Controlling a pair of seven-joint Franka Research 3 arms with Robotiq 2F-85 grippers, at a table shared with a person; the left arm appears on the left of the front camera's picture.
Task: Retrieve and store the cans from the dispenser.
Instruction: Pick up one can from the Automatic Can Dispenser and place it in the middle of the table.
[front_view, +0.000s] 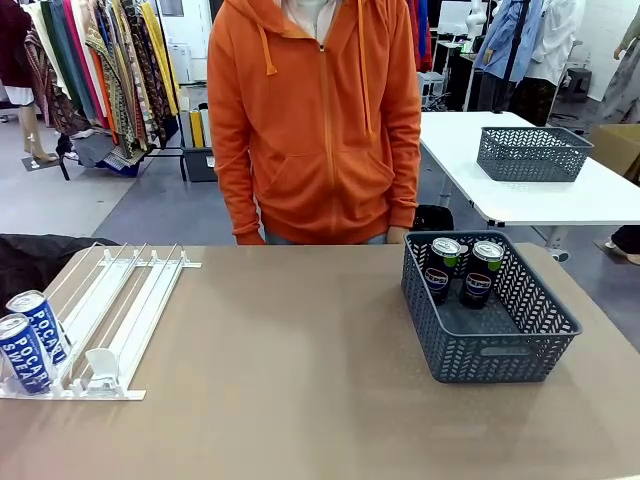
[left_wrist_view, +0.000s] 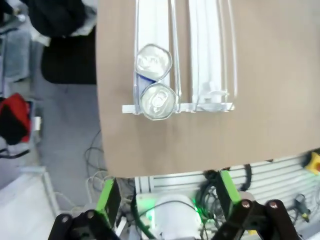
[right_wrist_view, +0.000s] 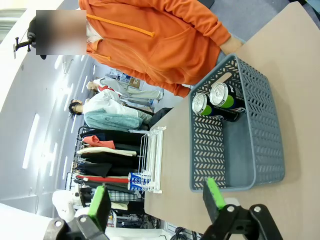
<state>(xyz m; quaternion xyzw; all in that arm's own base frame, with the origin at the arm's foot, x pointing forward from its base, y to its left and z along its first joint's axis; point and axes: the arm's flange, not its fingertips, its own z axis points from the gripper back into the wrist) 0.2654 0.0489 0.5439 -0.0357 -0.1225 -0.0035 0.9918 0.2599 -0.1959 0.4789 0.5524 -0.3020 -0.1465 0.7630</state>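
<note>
Two blue cans (front_view: 40, 325) stand at the near end of the leftmost lane of the white dispenser (front_view: 130, 300), at the table's left. Seen from above in the left wrist view, their silver tops (left_wrist_view: 158, 101) sit one behind the other in the dispenser (left_wrist_view: 210, 50). My left gripper (left_wrist_view: 167, 200) hangs open high above the table's near edge, holding nothing. My right gripper (right_wrist_view: 157, 200) is open and empty too, well back from the grey basket (right_wrist_view: 207, 150). Two dark cans with green labels (right_wrist_view: 222, 94) stand in that basket's far end (front_view: 442, 268).
A person in an orange hoodie (front_view: 315, 120) stands at the far side of the table. A second grey basket (front_view: 530, 152) sits on a white table behind. Bare tabletop (front_view: 290, 360) lies between the dispenser and the basket (front_view: 495, 355).
</note>
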